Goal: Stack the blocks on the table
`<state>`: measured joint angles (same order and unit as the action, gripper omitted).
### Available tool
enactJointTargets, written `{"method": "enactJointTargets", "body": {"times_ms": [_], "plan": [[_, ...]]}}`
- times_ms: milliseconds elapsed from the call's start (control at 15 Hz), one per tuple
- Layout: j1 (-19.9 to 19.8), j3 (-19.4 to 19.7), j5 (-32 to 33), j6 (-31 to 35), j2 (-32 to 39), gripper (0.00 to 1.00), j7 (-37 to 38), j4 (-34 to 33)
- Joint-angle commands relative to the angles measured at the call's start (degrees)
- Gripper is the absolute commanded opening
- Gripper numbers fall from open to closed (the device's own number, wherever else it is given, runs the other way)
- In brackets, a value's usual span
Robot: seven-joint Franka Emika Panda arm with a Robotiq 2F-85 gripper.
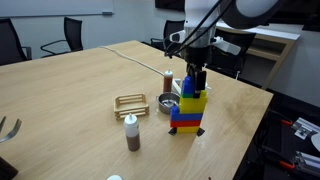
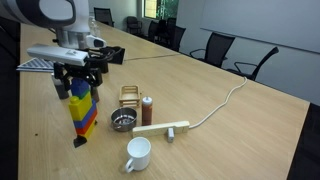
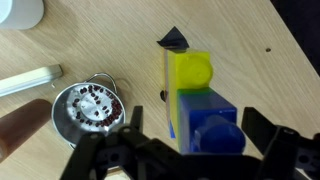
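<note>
In the wrist view, the gripper (image 3: pixel 193 135) is held open above the blocks (image 3: pixel 190 75), at the metal bowl's (image 3: pixel 85 108) three o'clock.

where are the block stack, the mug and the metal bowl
block stack (image 1: pixel 192 101): in an exterior view, on its yellow brick
mug (image 2: pixel 138 160): in an exterior view, on its side wall
metal bowl (image 3: pixel 85 108): wrist view, on its inside

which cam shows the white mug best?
An exterior view: the mug shows whole and upright in the foreground, opening visible. In an exterior view only a white sliver of it peeks in at the bottom edge. The wrist view catches a white piece top-left, probably the mug.
</note>
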<state>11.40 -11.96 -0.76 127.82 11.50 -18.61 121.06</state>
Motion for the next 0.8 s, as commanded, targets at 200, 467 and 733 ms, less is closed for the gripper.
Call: {"method": "enactJointTargets", "body": {"times_ms": [200,467,733], "plan": [[-0.4,-0.4,0.1,-0.2,0.0,1.00,0.1,-0.1],[-0.3,-0.5,0.3,0.0,-0.3,1.00,0.2,-0.7],[0.2,-0.6,1.2,0.3,-2.2,1.00,0.6,-1.7]]}}
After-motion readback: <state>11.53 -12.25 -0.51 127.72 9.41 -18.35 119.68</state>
